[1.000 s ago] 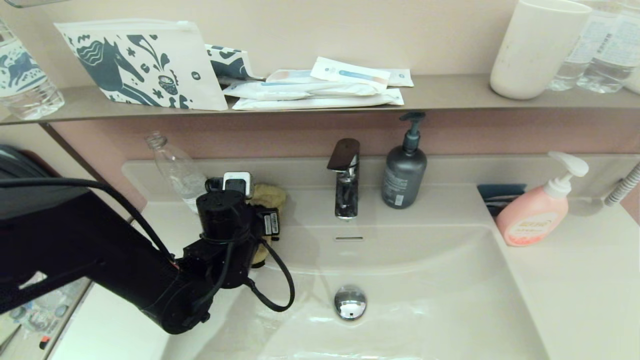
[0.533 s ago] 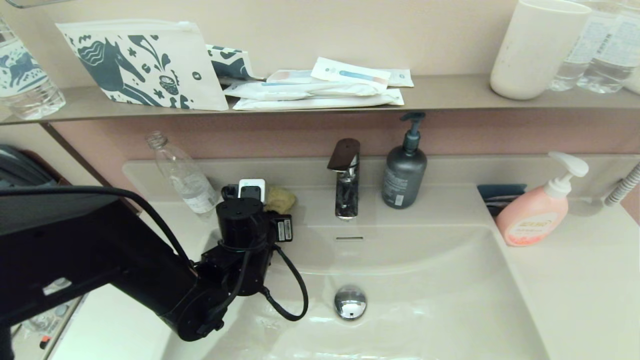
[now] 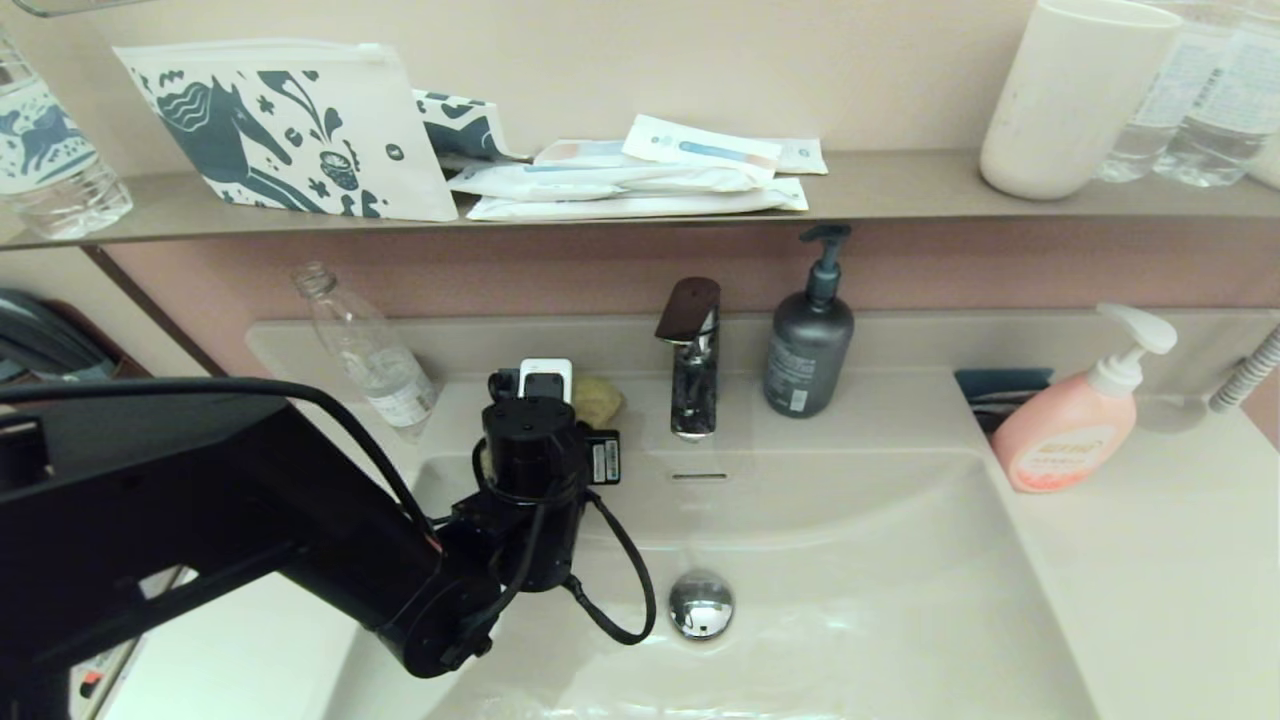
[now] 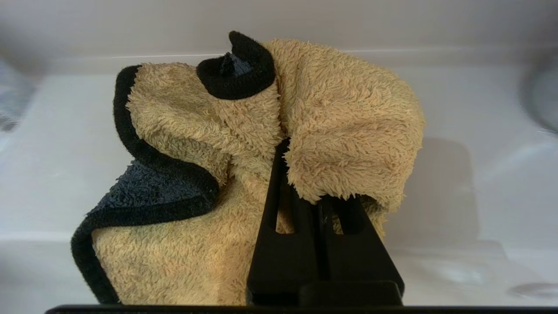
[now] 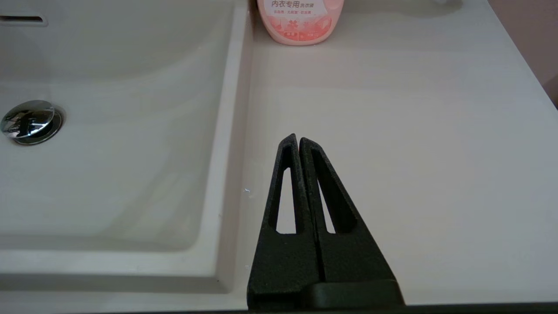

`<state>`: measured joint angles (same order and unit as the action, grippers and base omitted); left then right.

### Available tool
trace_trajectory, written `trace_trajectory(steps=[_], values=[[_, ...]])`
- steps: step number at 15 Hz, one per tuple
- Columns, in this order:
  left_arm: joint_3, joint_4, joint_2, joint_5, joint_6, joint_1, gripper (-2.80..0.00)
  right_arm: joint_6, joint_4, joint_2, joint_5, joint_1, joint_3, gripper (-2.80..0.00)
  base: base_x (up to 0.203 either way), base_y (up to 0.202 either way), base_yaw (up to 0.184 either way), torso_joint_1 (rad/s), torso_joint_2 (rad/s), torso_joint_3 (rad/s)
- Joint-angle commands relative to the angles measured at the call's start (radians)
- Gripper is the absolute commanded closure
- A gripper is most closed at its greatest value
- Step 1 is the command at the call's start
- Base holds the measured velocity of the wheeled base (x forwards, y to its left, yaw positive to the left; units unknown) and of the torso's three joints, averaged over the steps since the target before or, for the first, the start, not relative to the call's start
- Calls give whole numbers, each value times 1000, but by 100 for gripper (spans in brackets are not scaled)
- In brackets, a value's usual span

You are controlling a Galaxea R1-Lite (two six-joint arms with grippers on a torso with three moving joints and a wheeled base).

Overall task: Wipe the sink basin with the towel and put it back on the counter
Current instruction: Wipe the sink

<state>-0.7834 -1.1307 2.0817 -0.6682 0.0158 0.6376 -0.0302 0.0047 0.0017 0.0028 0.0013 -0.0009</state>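
Towel on counter behind sink basin, left of faucet.

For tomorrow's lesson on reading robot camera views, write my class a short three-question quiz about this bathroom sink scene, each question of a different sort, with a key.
1. True or false: the left gripper is shut on the towel.
2. Multiple choice: what stands nearest the tap on its right side in the head view? A) the dark grey pump bottle B) the pink pump bottle C) the white cup
3. Fill the gap: the right gripper hangs shut over the ______, beside the sink.

Key
1. True.
2. A.
3. counter.
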Motion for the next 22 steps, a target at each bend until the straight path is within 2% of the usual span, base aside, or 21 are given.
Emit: trace_trajectory(steps=[1,8,14,19,22], values=[[-28,13,8,-11,1,22,0,0,0,0,0,0,-1,0,0,0,0,0,0,0],[-120,89,16,-53,3,85,0,0,0,0,0,0,-1,0,0,0,0,0,0,0],[-160,103,38,-72,3,113,0,0,0,0,0,0,-1,0,0,0,0,0,0,0],[-133,104,25,-70,20,98,0,0,0,0,0,0,0,0,0,0,0,0,0,0],[-77,102,-15,-33,21,60,0,0,0,0,0,0,-1,0,0,0,0,0,0,0]])
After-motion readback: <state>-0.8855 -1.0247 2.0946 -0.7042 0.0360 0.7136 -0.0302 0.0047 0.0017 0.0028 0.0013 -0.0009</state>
